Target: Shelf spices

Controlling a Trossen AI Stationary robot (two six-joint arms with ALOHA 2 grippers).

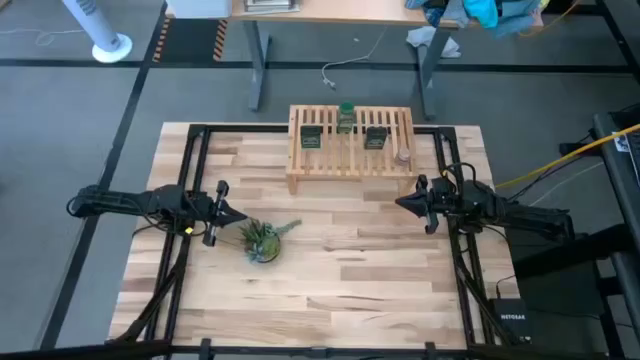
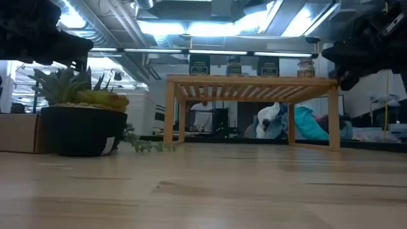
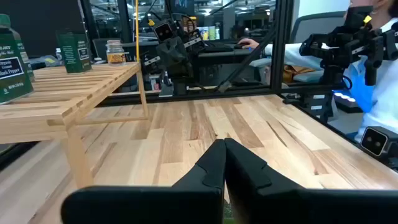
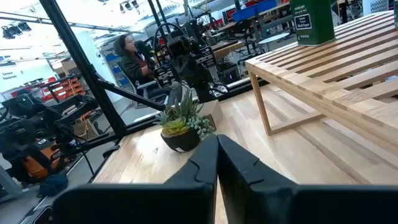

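The spices stand upright on the slatted top of the light-wood shelf (image 1: 350, 165) at the table's far middle. They are two dark tins (image 1: 311, 137) (image 1: 376, 137), a green-capped jar (image 1: 346, 118) and a tiny pale jar (image 1: 403, 155). In the low view they line up on the shelf top (image 2: 251, 83). My left gripper (image 1: 238, 214) is shut, left of the shelf and near the plant, with nothing between its fingers (image 3: 211, 163). My right gripper (image 1: 402, 202) is shut too, off the shelf's right near corner, its fingers (image 4: 208, 155) also holding nothing.
A spiky green plant in a dark pot (image 1: 264, 240) stands on the butcher-block table (image 1: 330, 300) just right of my left gripper. Black frame rails (image 1: 190, 180) run along the table's left and right sides. Bare wood lies between the arms and toward the near edge.
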